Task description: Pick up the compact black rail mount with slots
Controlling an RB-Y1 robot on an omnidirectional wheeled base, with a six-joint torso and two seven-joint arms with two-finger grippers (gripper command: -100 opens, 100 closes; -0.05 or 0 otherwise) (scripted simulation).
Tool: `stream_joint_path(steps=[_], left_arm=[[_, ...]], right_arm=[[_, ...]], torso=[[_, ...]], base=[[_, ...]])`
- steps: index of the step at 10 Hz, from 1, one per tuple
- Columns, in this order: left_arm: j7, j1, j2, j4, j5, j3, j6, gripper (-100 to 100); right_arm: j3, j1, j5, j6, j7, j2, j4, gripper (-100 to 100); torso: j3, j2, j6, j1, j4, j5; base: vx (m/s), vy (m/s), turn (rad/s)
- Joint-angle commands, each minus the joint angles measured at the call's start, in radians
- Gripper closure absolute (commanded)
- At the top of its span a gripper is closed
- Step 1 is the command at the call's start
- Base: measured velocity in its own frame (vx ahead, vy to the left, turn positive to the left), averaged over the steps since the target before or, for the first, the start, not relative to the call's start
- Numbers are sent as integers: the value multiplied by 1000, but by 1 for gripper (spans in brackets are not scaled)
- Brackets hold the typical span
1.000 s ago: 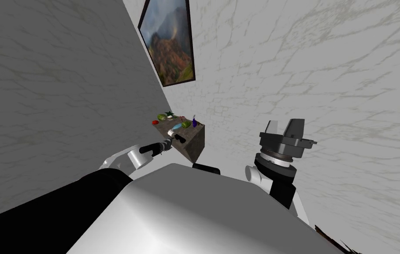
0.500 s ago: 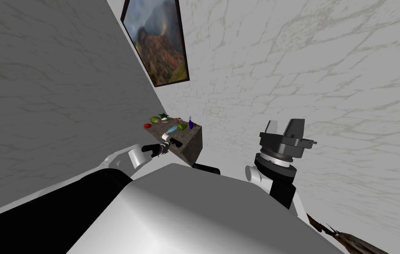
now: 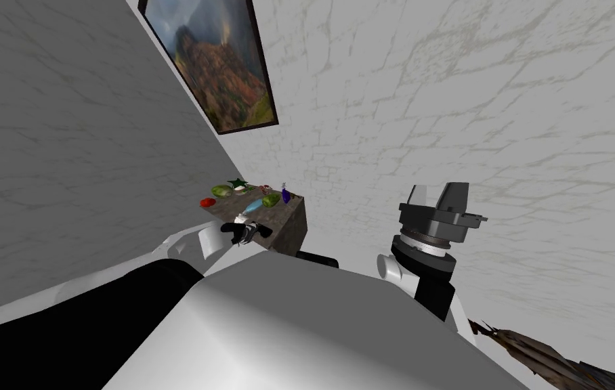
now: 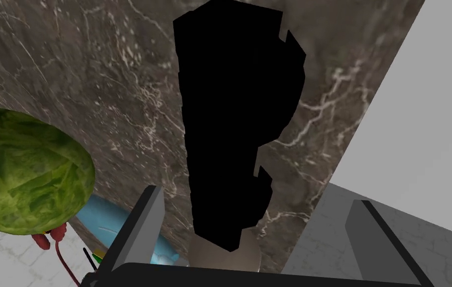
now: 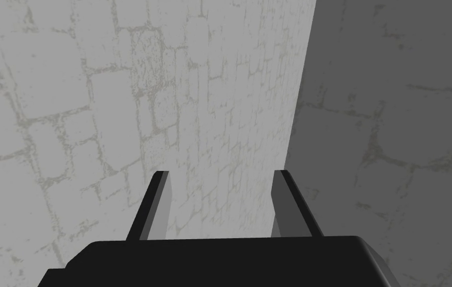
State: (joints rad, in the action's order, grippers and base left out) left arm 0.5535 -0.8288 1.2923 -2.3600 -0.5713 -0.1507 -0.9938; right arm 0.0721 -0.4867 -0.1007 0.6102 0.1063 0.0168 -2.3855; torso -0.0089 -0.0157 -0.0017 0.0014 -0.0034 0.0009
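The black rail mount [image 4: 240, 124] lies on the dark marbled table top [image 4: 95, 74], close to the table's edge. My left gripper [image 4: 257, 195] is open and points down at it. The mount's near end sits between the two fingers [image 4: 140, 234], and neither of them touches it. In the head view the left gripper [image 3: 250, 231] hovers at the table's near end, with the mount [image 3: 263, 231] as a small black shape at its tip. My right gripper [image 3: 435, 196] is raised off to the right, open and holding nothing.
A green leafy ball [image 4: 26, 172] and a light blue object [image 4: 105, 219] lie beside the left finger. Farther along the table [image 3: 292, 227] are a red thing [image 3: 207, 202], another green one [image 3: 220, 191] and a purple bottle [image 3: 286, 195]. A framed picture [image 3: 211, 61] hangs above.
My head view has swung, so the table and picture slid left. My left gripper has moved forward over the mount, which now sits between its fingers. The right arm is still.
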Motion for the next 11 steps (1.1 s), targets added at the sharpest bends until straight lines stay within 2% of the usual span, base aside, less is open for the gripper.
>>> stream_joint_path(steps=[1, 3, 4, 5, 8, 9, 10, 11], left_arm=[[-9, -18, 24, 13, -29, 1, -30, -100], [-5, -16, 21, 8, -23, 5, -34, -100], [-6, -17, 23, 8, -25, 3, -35, 0], [-25, -6, 0, 45, -13, 20, -13, -100], [-52, 10, -34, 100, 4, 46, 21, -100], [-47, 7, -26, 90, -1, 40, 14, -100], [-49, 8, -27, 92, -1, 42, 17, 100], [-48, 8, -27, 92, -1, 41, 17, 100]], right_arm=[[0, 0, 0, 0, 0, 0, 0, 0], [0, 0, 0, 0, 0, 0, 0, 0], [0, 0, 0, 0, 0, 0, 0, 0], [0, 0, 0, 0, 0, 0, 0, 0], [0, 0, 0, 0, 0, 0, 0, 0], [0, 0, 0, 0, 0, 0, 0, 0], [0, 0, 0, 0, 0, 0, 0, 0], [0, 0, 0, 0, 0, 0, 0, 0]], torso=[[0, 0, 0, 0, 0, 0], [1, 1, 0, 0, 0, 0], [3, 5, -1, -1, 1, 0], [5, 8, -1, -2, 2, 0], [7, 12, -1, -2, 3, -1], [7, 12, -1, -3, 3, -1], [6, 11, -1, -2, 3, -1], [6, 11, -1, -2, 3, -1]], base=[[151, 37, -138], [82, 18, -46], [10, 2, 1], [-3, -7, -72], [-17, -11, -58], [-6, -6, -7], [0, 0, 0], [0, 0, 0]])
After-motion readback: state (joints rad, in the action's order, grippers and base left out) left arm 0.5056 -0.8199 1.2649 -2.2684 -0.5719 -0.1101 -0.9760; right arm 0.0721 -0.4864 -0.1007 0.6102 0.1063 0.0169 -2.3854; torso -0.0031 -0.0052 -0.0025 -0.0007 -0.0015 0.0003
